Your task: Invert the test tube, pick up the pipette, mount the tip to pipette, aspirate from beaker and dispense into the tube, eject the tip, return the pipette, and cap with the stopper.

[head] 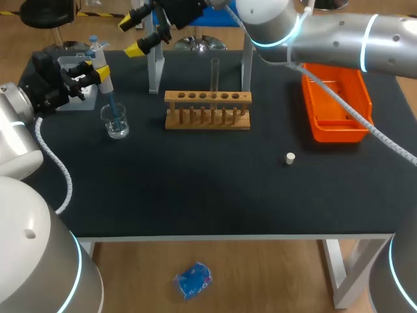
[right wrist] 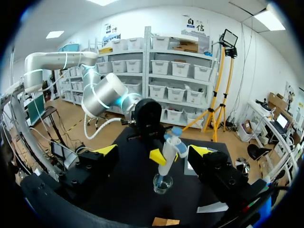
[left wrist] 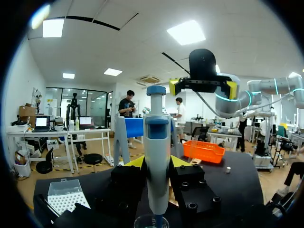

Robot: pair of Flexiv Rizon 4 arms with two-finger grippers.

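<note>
My left gripper [head: 98, 70] is shut on a white and blue pipette [left wrist: 157, 152], held upright. The pipette's blue tip [head: 113, 111] dips into a small glass beaker [head: 116, 122] at the table's left. My right gripper [head: 132, 36] hangs open above and behind the pipette, reaching in across the table's back. In the right wrist view the pipette [right wrist: 171, 151] and beaker [right wrist: 162, 184] stand ahead of its wide-open yellow-tipped fingers [right wrist: 105, 150], untouched. A glass test tube [head: 214, 75] stands upright in the wooden rack [head: 207, 111]. A small white stopper [head: 290, 158] lies on the mat at the right.
An orange bin [head: 335, 101] sits at the back right. A white stand [head: 154, 65] rises behind the rack. A tip box [left wrist: 66, 197] lies beside my left gripper. The black mat in front of the rack is bare.
</note>
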